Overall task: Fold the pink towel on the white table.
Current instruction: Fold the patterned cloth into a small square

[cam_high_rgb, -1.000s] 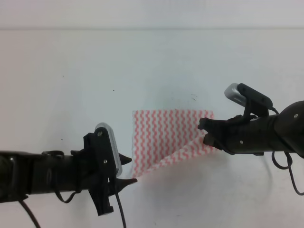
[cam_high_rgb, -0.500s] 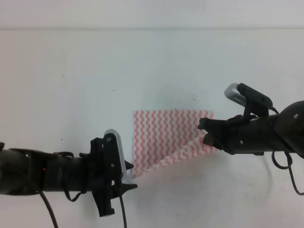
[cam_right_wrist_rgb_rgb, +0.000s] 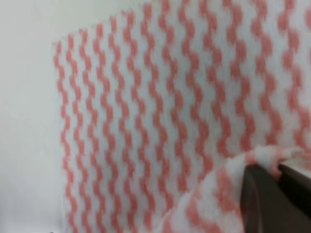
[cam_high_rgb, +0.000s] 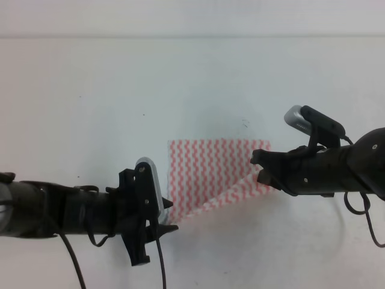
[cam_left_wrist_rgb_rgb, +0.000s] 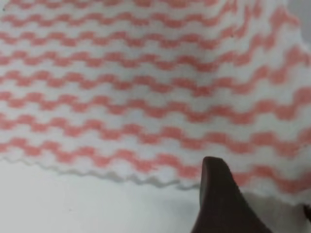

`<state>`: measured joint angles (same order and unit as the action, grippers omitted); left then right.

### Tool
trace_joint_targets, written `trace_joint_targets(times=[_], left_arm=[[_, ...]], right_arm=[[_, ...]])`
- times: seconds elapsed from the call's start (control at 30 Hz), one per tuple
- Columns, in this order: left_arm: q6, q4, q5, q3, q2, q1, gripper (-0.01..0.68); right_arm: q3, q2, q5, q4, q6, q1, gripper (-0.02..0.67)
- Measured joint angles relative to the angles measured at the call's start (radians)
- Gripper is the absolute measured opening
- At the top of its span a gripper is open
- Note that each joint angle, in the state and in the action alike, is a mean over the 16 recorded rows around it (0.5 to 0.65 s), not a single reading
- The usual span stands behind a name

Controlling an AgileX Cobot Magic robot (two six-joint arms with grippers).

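Towel: pink towel (cam_high_rgb: 210, 168) on white table (cam_high_rgb: 120, 84), near right corner lifted.
Right gripper (cam_high_rgb: 263, 171): clenched on that corner.
Left gripper (cam_high_rgb: 166, 217): fingers parted at near left corner.

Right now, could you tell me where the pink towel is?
In the exterior high view, the pink towel lies right of centre on the white table, between the left pincer and the right pincer.
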<state>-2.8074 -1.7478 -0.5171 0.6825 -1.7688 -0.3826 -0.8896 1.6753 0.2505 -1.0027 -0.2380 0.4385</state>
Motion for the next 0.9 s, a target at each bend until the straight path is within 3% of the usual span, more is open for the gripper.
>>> trace_joint_targets(times=[0.57,0.9], left_arm=[[0.036,0.003,-0.053,0.004,0.013,0.000,0.006],[0.164,0.005,-0.023,0.045,0.038,0.000,0.000]], right_arm=[[0.000,0.000,0.009,0.001,0.000,0.000,-0.002],[0.000,0.000,0.026,0.000,0.000,0.000,-0.002]])
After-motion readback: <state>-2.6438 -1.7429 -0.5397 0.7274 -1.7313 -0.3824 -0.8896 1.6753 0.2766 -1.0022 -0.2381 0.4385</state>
